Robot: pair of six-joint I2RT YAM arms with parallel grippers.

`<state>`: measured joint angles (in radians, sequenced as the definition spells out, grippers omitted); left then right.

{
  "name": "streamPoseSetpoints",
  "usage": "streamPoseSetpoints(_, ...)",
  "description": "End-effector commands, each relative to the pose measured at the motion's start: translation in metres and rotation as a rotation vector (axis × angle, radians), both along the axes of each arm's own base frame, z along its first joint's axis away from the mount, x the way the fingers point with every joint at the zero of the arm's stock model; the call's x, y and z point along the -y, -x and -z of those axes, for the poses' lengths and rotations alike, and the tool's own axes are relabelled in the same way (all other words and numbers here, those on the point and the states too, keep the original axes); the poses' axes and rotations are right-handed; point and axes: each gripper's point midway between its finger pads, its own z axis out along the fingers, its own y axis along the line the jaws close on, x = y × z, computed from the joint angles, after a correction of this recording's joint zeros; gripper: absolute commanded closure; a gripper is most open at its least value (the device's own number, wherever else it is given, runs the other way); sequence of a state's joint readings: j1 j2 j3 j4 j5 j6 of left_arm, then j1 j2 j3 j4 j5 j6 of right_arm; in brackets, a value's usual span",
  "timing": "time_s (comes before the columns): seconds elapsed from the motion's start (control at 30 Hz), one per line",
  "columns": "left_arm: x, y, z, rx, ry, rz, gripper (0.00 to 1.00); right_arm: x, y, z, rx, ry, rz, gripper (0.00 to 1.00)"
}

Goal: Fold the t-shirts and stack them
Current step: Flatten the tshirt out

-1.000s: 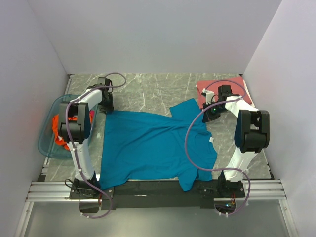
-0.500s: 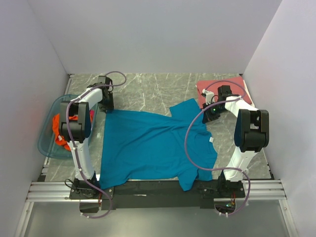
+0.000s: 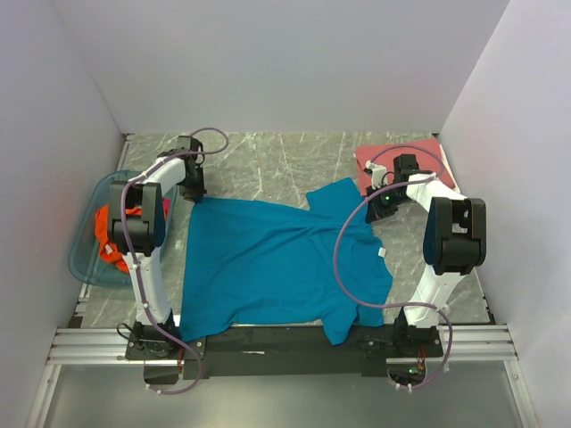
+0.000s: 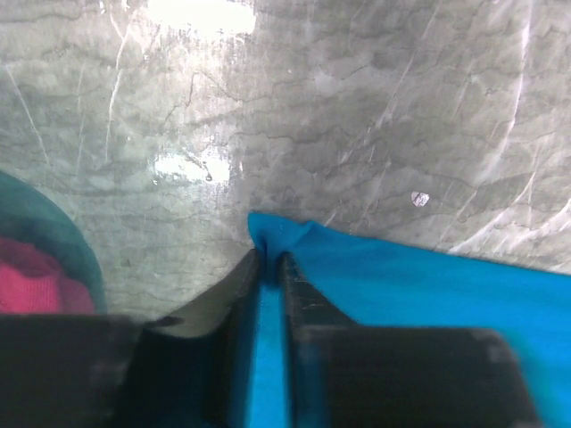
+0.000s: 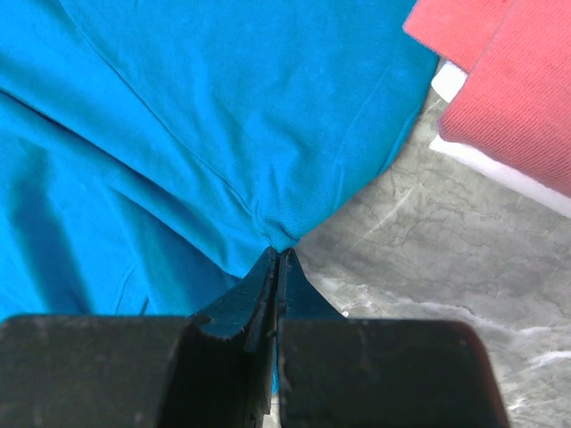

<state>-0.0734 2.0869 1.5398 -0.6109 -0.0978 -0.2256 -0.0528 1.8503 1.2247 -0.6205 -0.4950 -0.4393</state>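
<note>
The teal t-shirt [image 3: 277, 259] lies spread flat on the marble table, its sleeve reaching toward the back right. My left gripper [image 3: 191, 191] is at its back-left corner. In the left wrist view that gripper [image 4: 270, 259] has its fingers pinched on the corner of the teal cloth [image 4: 428, 285]. My right gripper [image 3: 382, 203] sits at the right sleeve edge; up close this gripper [image 5: 278, 254] is shut on a pucker of the teal cloth [image 5: 223, 107]. A dusty red t-shirt [image 3: 428, 153] lies folded at the back right. The orange t-shirt [image 3: 107, 234] is bunched in the tub.
A translucent blue tub [image 3: 83, 259] stands at the left wall, beside the left arm; its rim [image 4: 49, 218] and some pink cloth [image 4: 36, 276] show in the left wrist view. The red shirt [image 5: 517, 98] lies just behind the right gripper. Grey walls close in three sides.
The left gripper's jaws have narrowed onto the shirt's back-left corner. The right arm and the shirt have stayed put.
</note>
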Motion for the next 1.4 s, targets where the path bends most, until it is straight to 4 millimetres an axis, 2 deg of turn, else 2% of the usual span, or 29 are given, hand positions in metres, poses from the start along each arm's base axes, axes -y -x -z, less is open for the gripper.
streamPoseSetpoints(0.0, -0.004, 0.012, 0.018, -0.059, -0.009, 0.004, 0.85, -0.002, -0.011, -0.010, 0.037, -0.017, -0.011, 1.00)
streamPoseSetpoints(0.1, -0.001, 0.011, 0.013, -0.038, 0.003, 0.005, 0.99, -0.002, -0.009, -0.011, 0.035, -0.017, -0.016, 1.00)
streamPoseSetpoints(0.17, -0.001, 0.012, 0.008, -0.020, 0.008, 0.003, 0.99, -0.002, -0.009, -0.011, 0.036, -0.013, -0.023, 1.00)
streamPoseSetpoints(0.3, -0.002, 0.014, -0.023, 0.064, 0.012, -0.013, 1.00, -0.004, -0.005, -0.013, 0.034, -0.020, -0.051, 1.00)
streamPoseSetpoints(0.37, -0.003, 0.024, -0.026, 0.073, 0.015, -0.018, 1.00, -0.007, 0.000, -0.014, 0.027, -0.023, -0.083, 1.00)
streamPoseSetpoints(0.4, -0.002, 0.027, -0.036, 0.097, 0.023, -0.024, 1.00, -0.008, 0.002, -0.015, 0.026, -0.027, -0.095, 1.00)
streamPoseSetpoints(0.43, -0.002, 0.035, -0.034, 0.087, 0.025, -0.026, 1.00, -0.011, 0.004, -0.016, 0.027, -0.033, -0.114, 1.00)
streamPoseSetpoints(0.5, -0.001, 0.042, -0.043, 0.104, 0.034, -0.035, 1.00, -0.014, 0.013, -0.018, 0.016, -0.034, -0.162, 1.00)
streamPoseSetpoints(0.67, 0.000, 0.068, -0.049, 0.101, 0.056, -0.037, 1.00, -0.013, 0.043, -0.016, -0.034, -0.010, -0.267, 1.00)
streamPoseSetpoints(0.83, 0.002, 0.092, -0.045, 0.079, 0.072, -0.033, 0.99, -0.009, 0.081, -0.006, -0.116, 0.000, -0.365, 1.00)
streamPoseSetpoints(0.87, 0.003, 0.096, -0.050, 0.089, 0.080, -0.036, 1.00, -0.008, 0.090, -0.005, -0.129, 0.001, -0.381, 1.00)
streamPoseSetpoints(0.93, 0.004, 0.105, -0.047, 0.083, 0.092, -0.041, 1.00, -0.004, 0.095, -0.002, -0.131, 0.030, -0.375, 1.00)
streamPoseSetpoints(1.0, 0.009, 0.109, -0.048, 0.093, 0.118, -0.040, 1.00, 0.003, 0.090, -0.001, -0.114, 0.072, -0.341, 0.92)
streamPoseSetpoints(1.03, 0.009, 0.112, -0.046, 0.086, 0.124, -0.039, 1.00, 0.004, 0.085, -0.004, -0.104, 0.084, -0.312, 0.79)
streamPoseSetpoints(1.1, 0.009, 0.114, -0.044, 0.077, 0.121, -0.035, 1.00, 0.008, 0.064, -0.014, -0.042, 0.117, -0.273, 0.71)
streamPoseSetpoints(1.13, 0.008, 0.116, -0.044, 0.070, 0.116, -0.036, 0.99, 0.008, 0.047, -0.026, -0.003, 0.119, -0.244, 0.65)
streamPoseSetpoints(1.23, -0.005, 0.119, -0.050, 0.083, 0.050, -0.056, 1.00, 0.004, 0.019, -0.042, 0.041, 0.098, -0.200, 0.63)
streamPoseSetpoints(1.27, -0.008, 0.120, -0.055, 0.102, 0.038, -0.067, 1.00, 0.003, 0.000, -0.056, 0.086, 0.095, -0.167, 0.63)
streamPoseSetpoints(1.33, -0.010, 0.123, -0.057, 0.114, 0.036, -0.078, 1.00, 0.005, -0.018, -0.059, 0.105, 0.104, -0.129, 0.62)
streamPoseSetpoints(1.37, -0.011, 0.123, -0.061, 0.130, 0.037, -0.085, 1.00, 0.005, -0.035, -0.069, 0.144, 0.102, -0.098, 0.61)
